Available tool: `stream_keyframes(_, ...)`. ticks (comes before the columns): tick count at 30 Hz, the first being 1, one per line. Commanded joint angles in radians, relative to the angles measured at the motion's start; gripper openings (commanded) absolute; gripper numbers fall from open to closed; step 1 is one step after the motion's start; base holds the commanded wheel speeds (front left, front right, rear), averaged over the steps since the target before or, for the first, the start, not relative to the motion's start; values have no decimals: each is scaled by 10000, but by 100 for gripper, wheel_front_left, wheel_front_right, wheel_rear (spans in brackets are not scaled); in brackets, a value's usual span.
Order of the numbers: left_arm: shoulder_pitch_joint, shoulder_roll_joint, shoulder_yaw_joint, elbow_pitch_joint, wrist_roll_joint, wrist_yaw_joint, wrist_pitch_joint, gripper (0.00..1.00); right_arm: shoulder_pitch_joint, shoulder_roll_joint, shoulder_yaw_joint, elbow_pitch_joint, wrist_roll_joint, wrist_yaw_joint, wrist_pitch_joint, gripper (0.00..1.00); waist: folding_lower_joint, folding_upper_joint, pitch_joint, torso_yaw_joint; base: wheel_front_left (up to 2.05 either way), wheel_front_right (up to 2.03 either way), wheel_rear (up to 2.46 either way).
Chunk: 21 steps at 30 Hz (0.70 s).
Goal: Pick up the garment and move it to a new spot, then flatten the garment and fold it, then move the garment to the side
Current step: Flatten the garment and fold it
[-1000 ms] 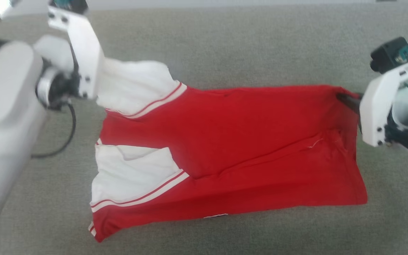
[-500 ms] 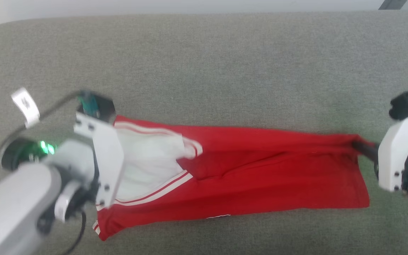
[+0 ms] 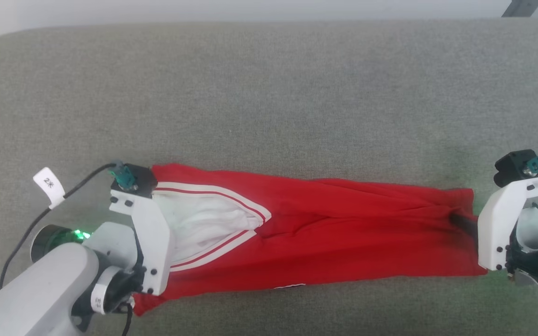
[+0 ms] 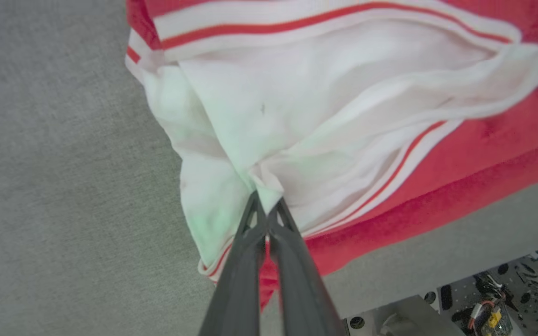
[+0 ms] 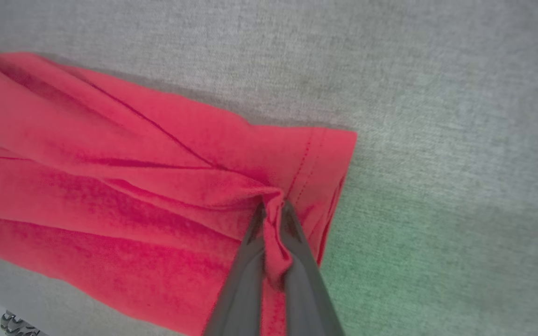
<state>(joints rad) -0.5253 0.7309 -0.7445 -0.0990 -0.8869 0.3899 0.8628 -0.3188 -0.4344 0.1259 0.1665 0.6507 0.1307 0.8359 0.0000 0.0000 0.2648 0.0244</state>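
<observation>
Garment (image 3: pixel 334 233) lying across grey cushion (image 3: pixel 269 93), toward its near edge, stretching between both arms. Second ago spreading wide with far edge lifted; now narrowing into long band, far half coming down over near half. Lengthwise fold looking nearly laid; releasing and moving aside remaining. Left gripper (image 4: pixel 265 210) pressing together on bunched white sleeve (image 4: pixel 297 102). Right gripper (image 5: pixel 272 210) pinching pleat at red hem (image 5: pixel 329 154). Cable tag (image 3: pixel 48 185) carrying small dark marks, too blurred for reading.

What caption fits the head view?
Left gripper and right gripper pinch opposite ends of the red jersey on grey surface.
</observation>
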Motion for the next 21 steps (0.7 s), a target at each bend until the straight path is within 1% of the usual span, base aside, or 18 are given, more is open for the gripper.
stream_keyframes(1, 138, -69, 102, 171, -128, -11, -175, 100, -114, 84, 39, 53, -35, 1, -133, 100, 0, 0, -111, 15, 0, 0, 0)
stream_keyframes(5, 215, -196, 299, 362, -188, -162, -695, 100, -107, 108, 56, 152, -45, 1, -311, 100, 0, 0, -430, 65, 0, 0, 0)
stream_keyframes(10, 490, -110, 662, 229, -21, -228, -1659, 100, 137, 145, -126, -44, -81, 1, -521, 100, 0, 0, -807, 94, 0, 0, 0)
stream_keyframes(15, 897, -94, 1023, 204, 181, -345, -3052, 100, 398, 246, -358, -145, -244, 1, -644, 100, 0, 0, -1062, 93, 0, 0, 0)
stream_keyframes(21, 1629, -223, 1697, 271, 349, -425, -5166, 100, 668, 339, -650, -85, -411, 1, -700, 100, 0, 0, -1205, 111, 0, 0, 0)
